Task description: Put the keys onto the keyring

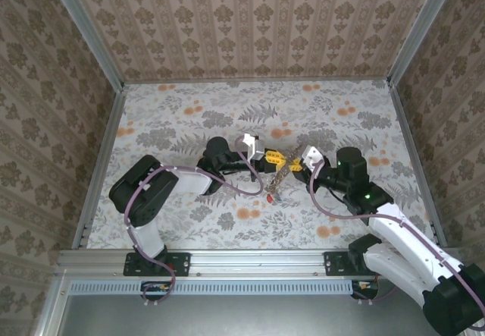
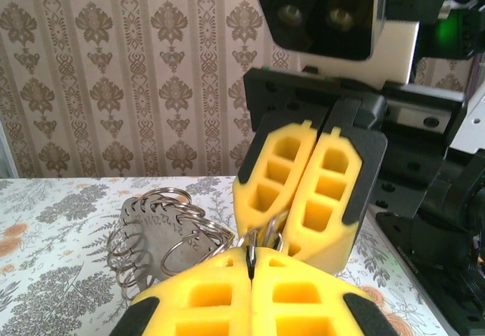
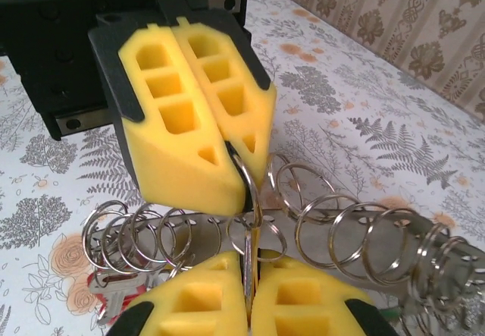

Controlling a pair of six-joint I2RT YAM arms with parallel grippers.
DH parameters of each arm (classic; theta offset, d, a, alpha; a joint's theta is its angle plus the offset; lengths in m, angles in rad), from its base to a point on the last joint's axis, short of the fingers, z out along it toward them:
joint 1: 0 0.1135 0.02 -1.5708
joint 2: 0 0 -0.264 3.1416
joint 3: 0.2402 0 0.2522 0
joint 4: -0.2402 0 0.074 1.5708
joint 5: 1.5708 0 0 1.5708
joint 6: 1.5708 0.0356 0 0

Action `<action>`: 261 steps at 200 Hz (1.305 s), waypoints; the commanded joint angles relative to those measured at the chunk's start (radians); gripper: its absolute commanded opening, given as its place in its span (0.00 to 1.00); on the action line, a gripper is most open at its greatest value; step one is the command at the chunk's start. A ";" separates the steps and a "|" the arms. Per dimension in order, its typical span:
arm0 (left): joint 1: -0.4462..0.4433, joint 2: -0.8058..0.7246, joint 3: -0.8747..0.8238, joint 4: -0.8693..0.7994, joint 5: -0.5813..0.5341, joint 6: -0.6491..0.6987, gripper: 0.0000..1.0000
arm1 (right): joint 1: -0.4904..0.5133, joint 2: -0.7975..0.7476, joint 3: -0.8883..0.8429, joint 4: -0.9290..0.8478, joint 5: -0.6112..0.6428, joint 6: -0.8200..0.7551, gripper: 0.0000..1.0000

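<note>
**Between two shut pincers: one keyring, one red key in sight**

At the middle of the floral-patterned table (image 1: 189,124), the two pincers meet tip to tip. The left pincer (image 1: 276,158) has its two yellow foam-padded fingers (image 3: 189,124) pressed together. One silver ring of the keyring (image 3: 364,233) runs into the slit between them. The keyring is a bunch of silver wire split rings strung along a flat grey metal strip. The right pincer (image 1: 287,165) is likewise closed. Its two yellow fingers (image 2: 318,199) clamp a thin metal edge that rises from between them toward the left pincer's tips. Both pincers therefore grip the same bunch, almost touching each other.

Seen from the right wrist, the rings spread to either side of the pincers. About half a dozen crowd one side and a similar number fan out along the strip on the other. They overlap too much for an exact count.

Below the fingertips in the top view, toward the arm bases, the bunch trails as a brownish strand. One tiny key with a red plastic head (image 1: 270,196) sits at its lower end. Whether that key touches the table cannot be told.
</note>
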 commanded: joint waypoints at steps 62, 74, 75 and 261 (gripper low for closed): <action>-0.010 0.031 -0.004 0.043 -0.001 0.051 0.00 | 0.001 0.052 0.235 -0.345 0.051 -0.131 0.00; -0.010 0.036 -0.001 0.040 0.000 0.055 0.00 | 0.013 0.080 0.287 -0.434 0.068 -0.186 0.00; -0.009 0.036 -0.002 0.040 0.000 0.055 0.00 | 0.014 0.083 0.293 -0.441 0.069 -0.189 0.00; -0.017 0.055 -0.050 0.031 -0.103 0.112 0.00 | 0.266 0.416 0.811 -0.825 0.678 -0.779 0.00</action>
